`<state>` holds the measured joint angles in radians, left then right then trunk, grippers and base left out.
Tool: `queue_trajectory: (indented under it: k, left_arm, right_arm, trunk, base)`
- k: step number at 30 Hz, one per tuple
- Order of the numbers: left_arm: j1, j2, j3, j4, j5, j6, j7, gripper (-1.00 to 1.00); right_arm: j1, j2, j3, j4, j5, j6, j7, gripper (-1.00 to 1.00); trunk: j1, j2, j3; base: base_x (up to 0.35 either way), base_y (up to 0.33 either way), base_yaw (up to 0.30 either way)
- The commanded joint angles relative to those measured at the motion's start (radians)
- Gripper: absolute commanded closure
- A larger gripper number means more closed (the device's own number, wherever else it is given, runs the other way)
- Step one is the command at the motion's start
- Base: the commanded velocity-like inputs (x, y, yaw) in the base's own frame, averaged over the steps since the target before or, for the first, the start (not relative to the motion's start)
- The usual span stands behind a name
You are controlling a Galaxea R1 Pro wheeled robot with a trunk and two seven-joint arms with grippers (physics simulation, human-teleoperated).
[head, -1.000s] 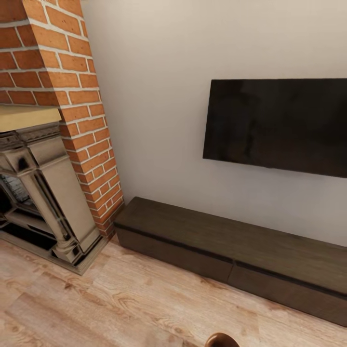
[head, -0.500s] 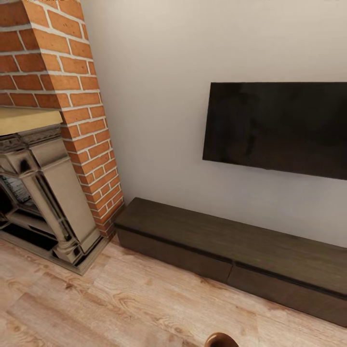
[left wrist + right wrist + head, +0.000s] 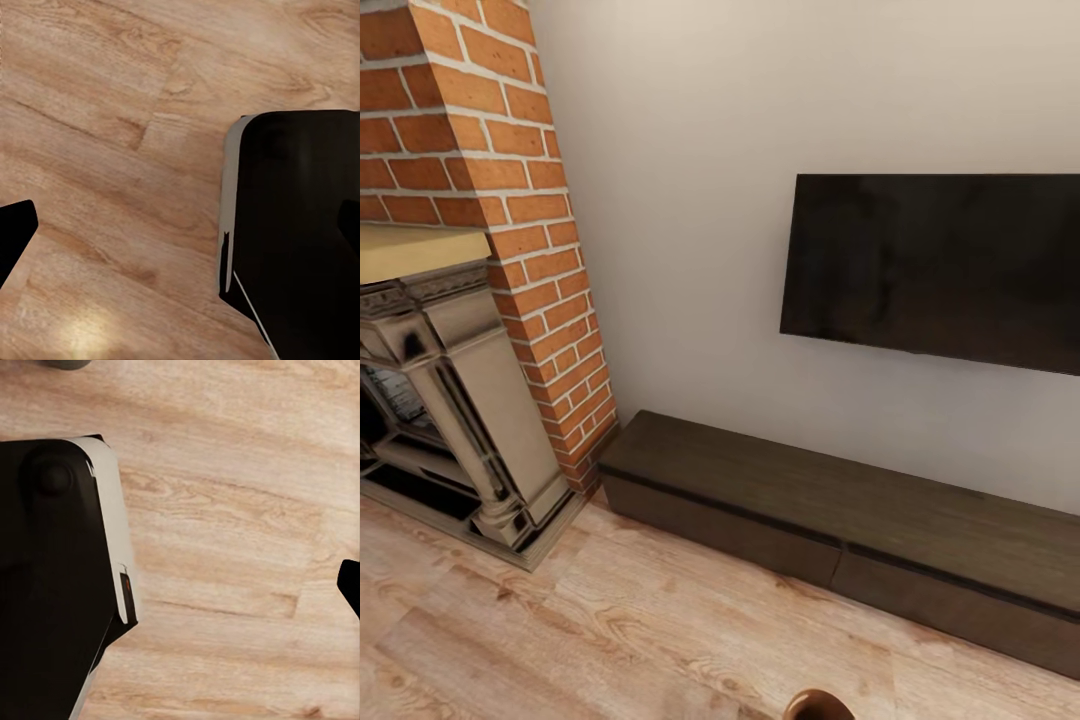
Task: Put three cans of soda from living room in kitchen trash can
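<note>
Living room: red brick fireplace (image 3: 510, 200), black wall-mounted TV (image 3: 935, 265), long dark wood cabinet (image 3: 840, 500); left fingers (image 3: 16, 234) spread wide, empty; soda cans, likely light and slippery, suit a mid-body grip

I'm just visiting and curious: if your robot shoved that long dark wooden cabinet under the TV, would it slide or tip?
Probably neither easily. The cabinet is long, low and flat on the wood floor, so tipping looks unlikely. It runs along the wall under the TV, looks solid and heavy, and would likely resist a push rather than slide.
</note>
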<state>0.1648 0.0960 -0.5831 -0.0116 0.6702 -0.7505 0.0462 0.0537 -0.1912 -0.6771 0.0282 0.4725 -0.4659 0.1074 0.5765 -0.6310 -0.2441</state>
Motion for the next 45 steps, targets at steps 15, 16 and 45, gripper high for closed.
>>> queue_trajectory:
  k: [15,16,45]
  left_arm:
    - [-0.001,-0.002,-0.002,-0.003,-0.001,0.000,0.002,-1.00]
    - [-0.001,-0.003,-0.003,-0.005,-0.002,0.000,0.001,-1.00]
    - [-0.008,-0.007,-0.004,-0.008,-0.006,0.000,-0.003,-1.00]
  right_arm:
    - [-0.001,0.011,0.001,-0.004,-0.001,-0.001,-0.001,-1.00]
    - [-0.001,0.011,0.001,-0.004,0.000,-0.001,-0.002,-1.00]
    - [-0.002,0.061,0.002,-0.005,0.000,-0.001,-0.002,-1.00]
  trunk:
    - [0.000,0.000,0.000]
    - [0.000,0.000,0.000]
    - [0.000,0.000,0.000]
  base:
    - [0.000,0.000,0.000]
    - [0.000,0.000,0.000]
    - [0.000,0.000,0.000]
